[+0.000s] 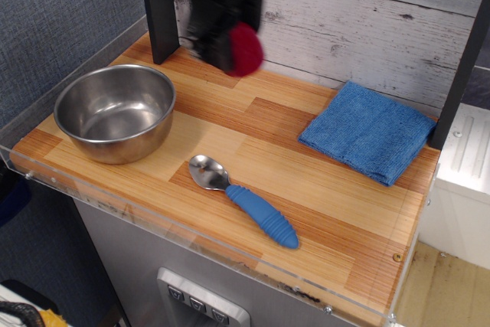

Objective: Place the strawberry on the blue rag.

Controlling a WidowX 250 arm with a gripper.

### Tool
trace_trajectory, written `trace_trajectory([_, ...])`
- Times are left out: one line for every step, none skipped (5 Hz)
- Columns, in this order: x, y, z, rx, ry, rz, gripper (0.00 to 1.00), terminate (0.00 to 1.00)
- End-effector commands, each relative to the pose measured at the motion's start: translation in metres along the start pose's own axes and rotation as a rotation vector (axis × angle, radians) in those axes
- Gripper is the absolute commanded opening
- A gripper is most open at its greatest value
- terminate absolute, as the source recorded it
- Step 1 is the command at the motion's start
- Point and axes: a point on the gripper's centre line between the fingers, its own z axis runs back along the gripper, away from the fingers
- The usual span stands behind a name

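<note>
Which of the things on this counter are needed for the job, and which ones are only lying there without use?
Needed for the job:
- small glossy dark-red toy strawberry, held in the black gripper above the counter
- folded blue terry-cloth rag, where it must go

Only lying there:
- round steel bowl, empty
- metal spoon with a blue ribbed handle

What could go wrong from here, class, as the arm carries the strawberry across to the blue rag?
1. The strawberry sits at the edge of the gripper, much of it exposed; a loose hold could drop it onto the wood short of the blue rag.

2. If dropped, the rounded fruit might roll toward the spoon or the table's front edge.

3. The rag lies near the dark post at the right, so the arm could brush it during placement.
</note>
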Motion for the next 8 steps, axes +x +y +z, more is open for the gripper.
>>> trace_trajectory([-0.066, -0.037, -0.016, -0.04, 0.037, -0.175, 0.0, 0.0])
trace_trajectory([-0.091, -0.047, -0.031, -0.034, 0.043, -0.238, 0.0, 0.0])
trace_trajectory([-0.111, -0.051, -0.048, -0.016, 0.05, -0.3, 0.0, 0.0])
trace_trajectory([-0.122, -0.05, -0.061, 0.005, 0.069, -0.327, 0.0, 0.0])
trace_trajectory([-0.123, -0.046, -0.069, 0.03, 0.061, -0.327, 0.0, 0.0])
trace_trajectory([-0.116, -0.046, -0.07, 0.085, 0.057, -0.261, 1.0, 0.0])
trace_trajectory([-0.11, -0.044, -0.07, 0.087, 0.056, -0.239, 1.0, 0.0])
trace_trajectory([-0.106, -0.043, -0.067, 0.083, 0.07, -0.213, 1.0, 0.0])
